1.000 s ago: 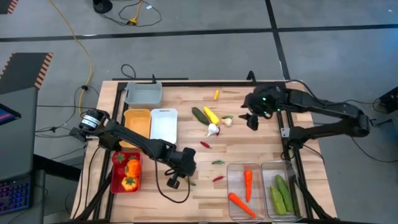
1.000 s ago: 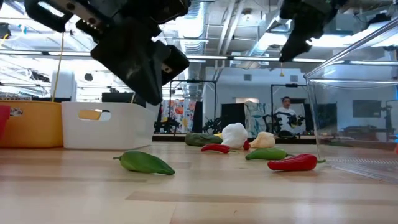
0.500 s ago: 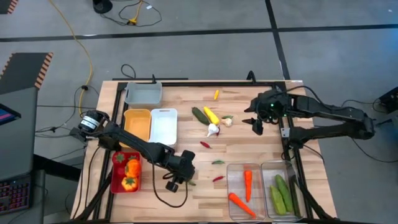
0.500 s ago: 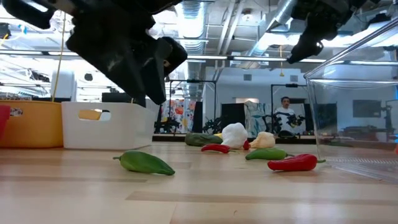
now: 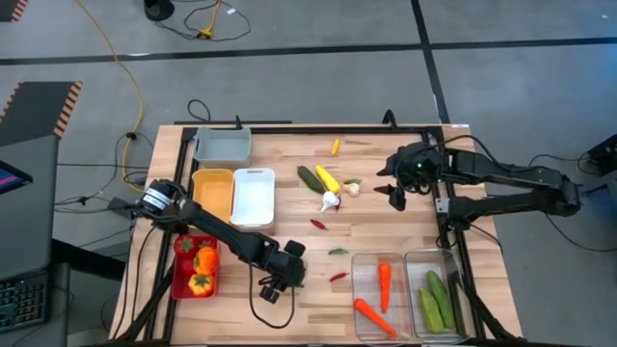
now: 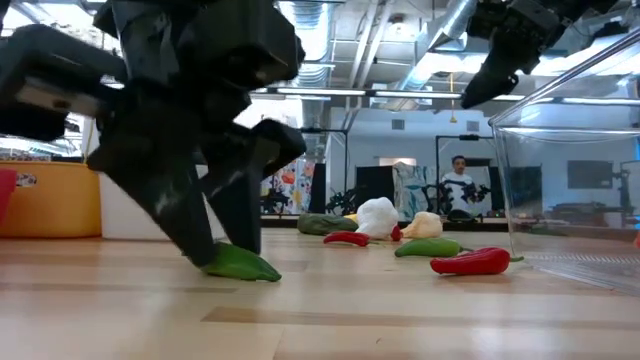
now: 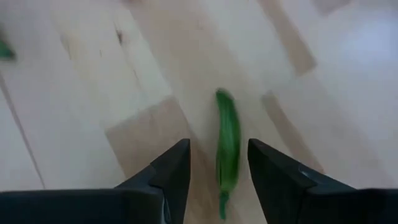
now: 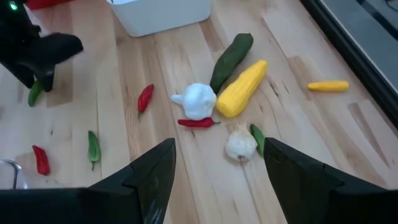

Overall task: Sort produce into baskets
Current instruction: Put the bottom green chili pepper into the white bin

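Note:
My left gripper point(image 5: 286, 278) is open and low over the table near its front edge. Its fingers stand on either side of a small green chili point(image 7: 227, 146), which lies flat on the wood point(image 6: 240, 263); I see no touch. My right gripper point(image 5: 395, 193) is open and empty, raised over the far right of the table. In its wrist view point(image 8: 219, 146) lie a dark cucumber point(image 8: 231, 56), a yellow corn piece point(image 8: 241, 96), two white garlics point(image 8: 198, 101) point(image 8: 241, 144) and several chilies. The red basket point(image 5: 180, 280) holds orange peppers.
A grey point(image 5: 222, 145), a yellow point(image 5: 212, 190) and a white basket point(image 5: 254, 193) stand at the far left. Two clear baskets at the near right hold carrots point(image 5: 381, 294) and cucumbers point(image 5: 434, 297). Loose chilies point(image 5: 337, 277) lie mid-table; a small yellow piece point(image 5: 335, 146) lies near the far edge.
My left gripper has gone down to the table and a little toward the near edge, so that its open fingers now stand around the green chili. My right gripper has shifted slightly toward the table's near edge. The chili has stayed in place.

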`<state>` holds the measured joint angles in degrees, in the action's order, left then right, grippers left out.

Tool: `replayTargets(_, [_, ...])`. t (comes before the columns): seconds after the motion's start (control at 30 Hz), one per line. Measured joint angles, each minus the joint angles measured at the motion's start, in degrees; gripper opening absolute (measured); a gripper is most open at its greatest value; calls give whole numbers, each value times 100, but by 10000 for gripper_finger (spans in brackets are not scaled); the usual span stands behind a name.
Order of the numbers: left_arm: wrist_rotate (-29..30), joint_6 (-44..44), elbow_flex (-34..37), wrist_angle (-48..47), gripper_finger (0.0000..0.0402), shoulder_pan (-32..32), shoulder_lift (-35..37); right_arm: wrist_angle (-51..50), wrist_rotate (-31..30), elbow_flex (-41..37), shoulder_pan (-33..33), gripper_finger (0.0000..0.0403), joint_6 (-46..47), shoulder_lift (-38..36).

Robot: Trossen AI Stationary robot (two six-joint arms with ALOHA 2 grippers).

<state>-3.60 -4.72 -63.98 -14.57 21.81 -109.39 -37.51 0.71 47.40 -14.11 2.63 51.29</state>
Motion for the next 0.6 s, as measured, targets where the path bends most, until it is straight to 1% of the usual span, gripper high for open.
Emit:
replayTargets(0.13, [46, 8, -1, 4, 136, 1, -67, 44, -1, 0, 0, 271, -11, 0])
replayTargets(0.23, [128, -13, -15, 1, 121, 2, -116, 30, -2, 0, 2, 271, -12, 0])
replayTargets(0.43, [263, -34, -14, -29, 67, 5, -117, 28, -11, 2, 24, 271, -11, 0])
replayTargets(0.6, [262, -21, -14, -46, 23, -3, -108, 28, -23, 2, 22, 271, -11, 0])
